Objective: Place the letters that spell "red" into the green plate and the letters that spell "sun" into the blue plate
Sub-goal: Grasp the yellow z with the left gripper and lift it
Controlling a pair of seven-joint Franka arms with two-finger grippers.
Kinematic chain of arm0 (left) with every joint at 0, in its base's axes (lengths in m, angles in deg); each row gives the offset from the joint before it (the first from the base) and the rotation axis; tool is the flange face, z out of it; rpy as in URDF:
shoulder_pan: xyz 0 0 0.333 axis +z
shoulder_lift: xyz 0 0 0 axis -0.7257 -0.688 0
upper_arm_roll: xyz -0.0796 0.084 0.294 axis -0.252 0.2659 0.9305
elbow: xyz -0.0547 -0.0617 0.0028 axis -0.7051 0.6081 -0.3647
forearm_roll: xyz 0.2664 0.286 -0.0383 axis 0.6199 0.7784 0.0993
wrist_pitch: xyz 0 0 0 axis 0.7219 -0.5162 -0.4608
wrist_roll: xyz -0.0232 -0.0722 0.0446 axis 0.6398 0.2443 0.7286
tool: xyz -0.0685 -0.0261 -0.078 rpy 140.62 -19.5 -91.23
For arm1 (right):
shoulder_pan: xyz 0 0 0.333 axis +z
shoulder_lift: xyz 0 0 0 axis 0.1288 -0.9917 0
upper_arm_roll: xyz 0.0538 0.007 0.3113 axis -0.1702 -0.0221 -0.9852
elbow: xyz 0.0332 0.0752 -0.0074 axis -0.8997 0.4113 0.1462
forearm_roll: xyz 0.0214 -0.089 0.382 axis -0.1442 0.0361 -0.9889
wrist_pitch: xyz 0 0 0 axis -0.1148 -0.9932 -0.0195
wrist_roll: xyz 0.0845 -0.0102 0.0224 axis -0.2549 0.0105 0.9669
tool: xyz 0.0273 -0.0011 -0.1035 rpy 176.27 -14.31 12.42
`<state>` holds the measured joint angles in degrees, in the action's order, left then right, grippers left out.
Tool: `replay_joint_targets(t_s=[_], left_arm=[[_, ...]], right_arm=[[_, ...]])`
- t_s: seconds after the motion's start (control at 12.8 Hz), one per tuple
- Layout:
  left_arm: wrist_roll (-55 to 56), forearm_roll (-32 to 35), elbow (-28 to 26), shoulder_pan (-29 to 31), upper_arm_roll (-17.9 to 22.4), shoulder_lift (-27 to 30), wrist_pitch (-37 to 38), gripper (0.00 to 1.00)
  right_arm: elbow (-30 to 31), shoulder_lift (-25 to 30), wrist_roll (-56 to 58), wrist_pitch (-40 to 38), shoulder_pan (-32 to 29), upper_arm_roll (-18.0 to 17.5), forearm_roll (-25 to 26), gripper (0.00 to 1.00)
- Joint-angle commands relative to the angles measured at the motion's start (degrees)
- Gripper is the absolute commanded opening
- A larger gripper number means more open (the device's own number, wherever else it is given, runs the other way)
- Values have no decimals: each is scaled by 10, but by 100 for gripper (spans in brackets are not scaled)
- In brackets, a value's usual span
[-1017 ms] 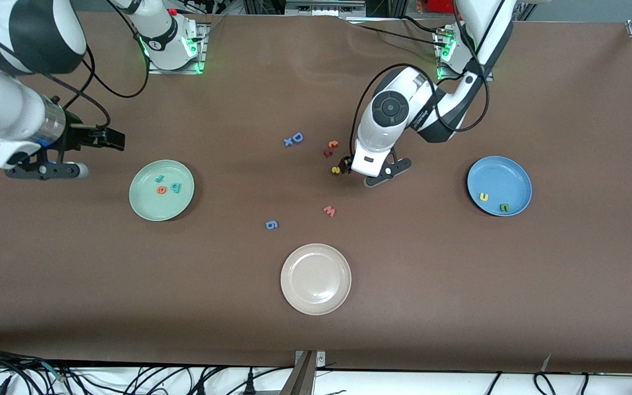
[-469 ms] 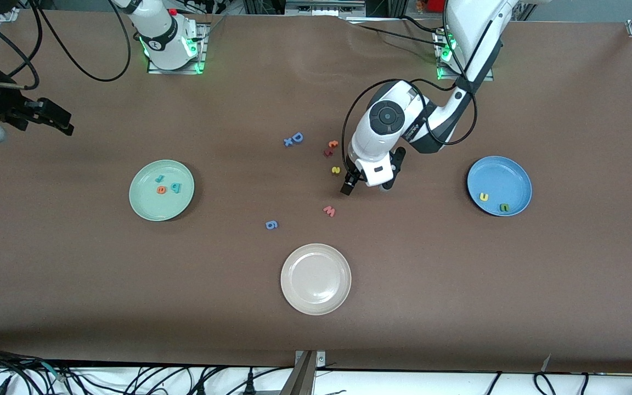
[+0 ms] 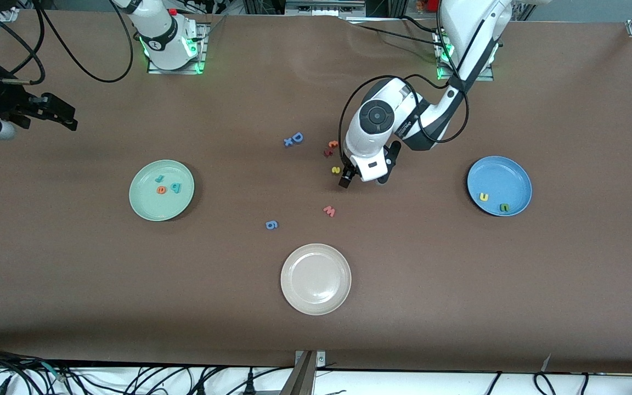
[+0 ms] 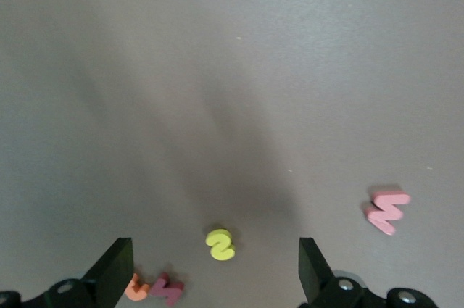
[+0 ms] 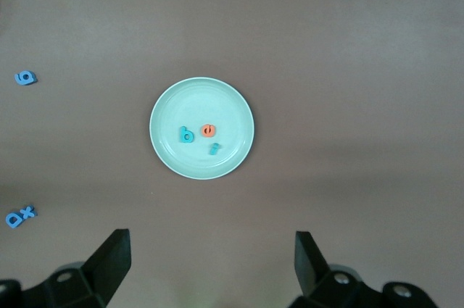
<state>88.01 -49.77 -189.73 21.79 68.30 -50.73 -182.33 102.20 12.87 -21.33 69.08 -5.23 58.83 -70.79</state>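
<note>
Both claws apart: left claw (image 3: 361,180) has shifted over yellow s (image 3: 336,170); right claw (image 3: 36,118) parked.

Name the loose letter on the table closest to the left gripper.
The yellow s, right beside the left gripper; the pink w and blue g lie farther off.

Yellow s (image 3: 336,170) — flat on table
</note>
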Motion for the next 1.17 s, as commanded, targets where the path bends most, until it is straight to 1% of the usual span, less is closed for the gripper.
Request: replay_joint_targets(t_s=[0.0,0.08,0.16,0.23,0.31,0.39,0.47,0.55,0.7,0.78,1.1], left_arm=[[3,12,-22,-1,7,16,7,100],[-20,11,-22,0,8,16,6,100],[-52,12,-22,0,10,15,0,100],[-99,12,-22,-1,10,13,-15,100],[-130,9,-21,-4,10,13,-25,100],[-111,-6,-16,-4,9,13,-25,98],[-43,-52,-13,-5,9,13,-26,98],[23,-69,-11,-5,10,14,-26,98],[153,-74,-14,-2,12,10,-26,99],[191,-76,-14,-1,16,2,-26,99],[223,-74,-10,-15,17,-37,-38,97]], right_arm=[[0,-11,14,10,-9,7,-18,100],[-4,-21,20,18,-7,27,-48,100],[-11,-25,17,39,-1,24,-49,100],[-11,-25,13,41,2,21,-36,100],[-7,-23,12,39,2,23,-33,100],[-6,-22,13,35,2,25,-30,100],[-7,-24,13,35,2,25,-25,100],[-8,-24,12,36,2,24,-10,100],[-9,-24,13,36,5,21,1,100],[-9,-24,12,35,5,21,0,100],[-9,-24,13,33,5,20,0,100]])
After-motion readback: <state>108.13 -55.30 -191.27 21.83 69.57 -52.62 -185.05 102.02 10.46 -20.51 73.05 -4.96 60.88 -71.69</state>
